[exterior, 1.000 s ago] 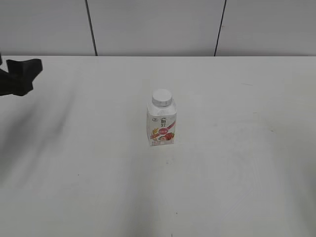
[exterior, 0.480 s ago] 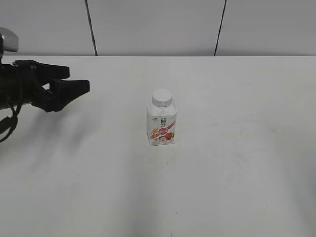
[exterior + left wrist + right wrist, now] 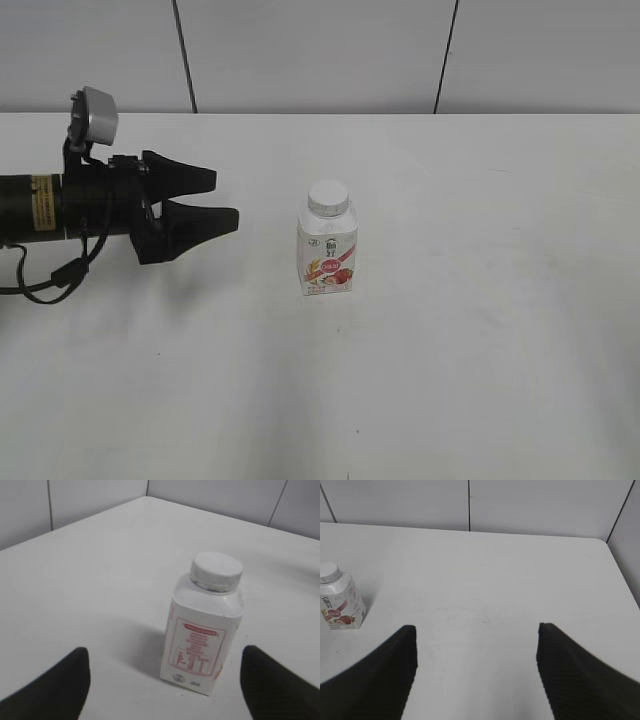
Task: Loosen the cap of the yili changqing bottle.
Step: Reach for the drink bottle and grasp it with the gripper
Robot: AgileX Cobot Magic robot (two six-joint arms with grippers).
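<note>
The yili changqing bottle (image 3: 327,252) stands upright mid-table, small, white, with a red-pink label. Its white ribbed cap (image 3: 328,197) sits on the neck. My left gripper (image 3: 225,200) is open and empty, to the left of the bottle with a gap between them, fingertips pointing at it. In the left wrist view the bottle (image 3: 202,635) and cap (image 3: 217,570) stand ahead between the two open black fingertips (image 3: 55,685). My right gripper (image 3: 476,630) is open and empty; it does not show in the exterior view. The bottle (image 3: 340,605) is far to its left.
The white table (image 3: 480,330) spreads all around the bottle. A grey panelled wall (image 3: 320,50) runs along the far edge. In the right wrist view the table's right edge (image 3: 620,575) is near.
My left arm has come in from the left edge and moved right toward the bottle, jaws open. The bottle has not moved.
</note>
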